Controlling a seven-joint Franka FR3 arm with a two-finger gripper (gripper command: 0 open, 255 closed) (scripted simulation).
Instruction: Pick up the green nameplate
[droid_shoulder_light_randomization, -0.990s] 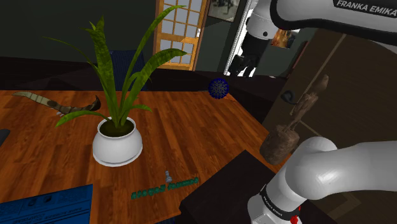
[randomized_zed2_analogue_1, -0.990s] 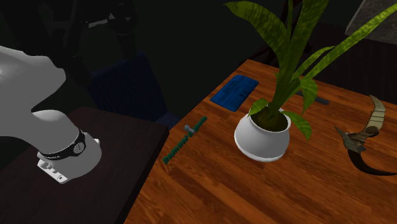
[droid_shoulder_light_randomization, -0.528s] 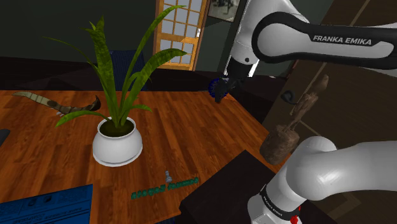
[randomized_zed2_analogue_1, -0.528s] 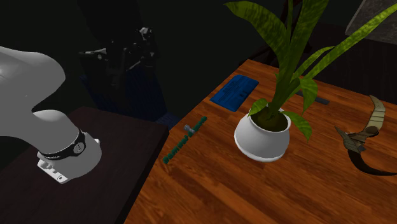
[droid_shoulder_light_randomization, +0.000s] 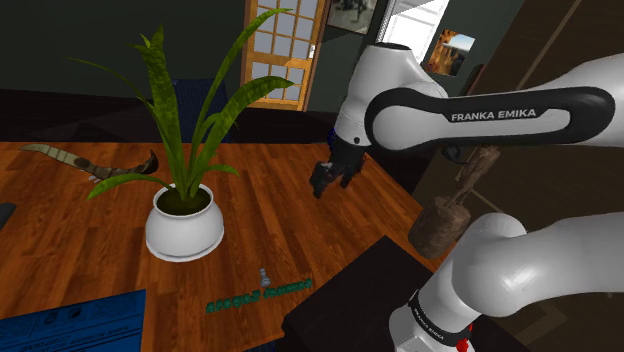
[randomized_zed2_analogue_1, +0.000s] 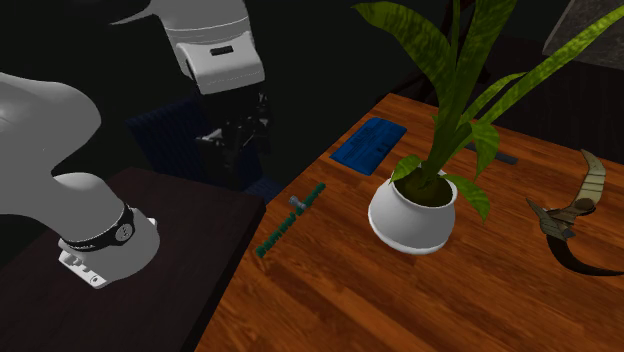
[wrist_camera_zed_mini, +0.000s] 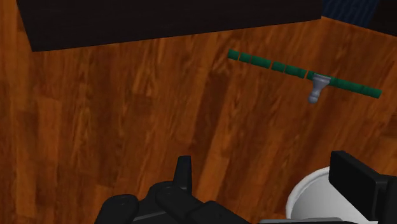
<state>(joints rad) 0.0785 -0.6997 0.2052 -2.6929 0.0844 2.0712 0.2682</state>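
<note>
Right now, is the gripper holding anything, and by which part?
Nothing: the gripper is open, and the green nameplate lies untouched on the wooden table.

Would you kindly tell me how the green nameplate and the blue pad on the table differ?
The green nameplate is a thin, narrow strip; the blue pad is a broad, flat rectangle. The nameplate has a small grey piece at its middle; the pad has none. Both lie on the wooden table near its edge.
</note>
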